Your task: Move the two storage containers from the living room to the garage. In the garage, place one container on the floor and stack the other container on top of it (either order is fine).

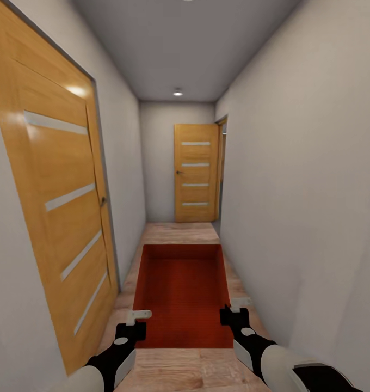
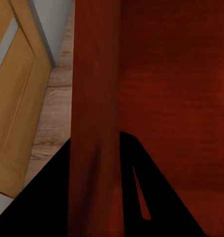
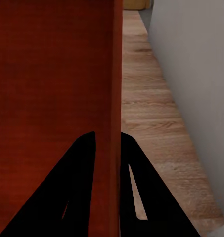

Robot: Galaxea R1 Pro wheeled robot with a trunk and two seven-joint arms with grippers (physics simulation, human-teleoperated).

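One red-orange open-top storage container (image 1: 182, 288) hangs level in front of me above the wood-plank hallway floor (image 1: 179, 233). My left gripper (image 1: 137, 322) is shut on its left side wall near the corner closest to me. My right gripper (image 1: 232, 311) is shut on the right side wall. In the left wrist view the dark fingers of the left gripper (image 2: 96, 138) straddle the container's red wall (image 2: 94, 74). The right wrist view shows the right gripper (image 3: 108, 134) clamped the same way over the other wall (image 3: 114, 59). The container's inside looks empty.
I stand in a narrow corridor between plain white walls (image 1: 304, 190). A wooden door with pale stripes (image 1: 60, 218) is close on the left. A second such door (image 1: 196, 173) stands at the far end beside an opening on the right. The container spans most of the corridor's width.
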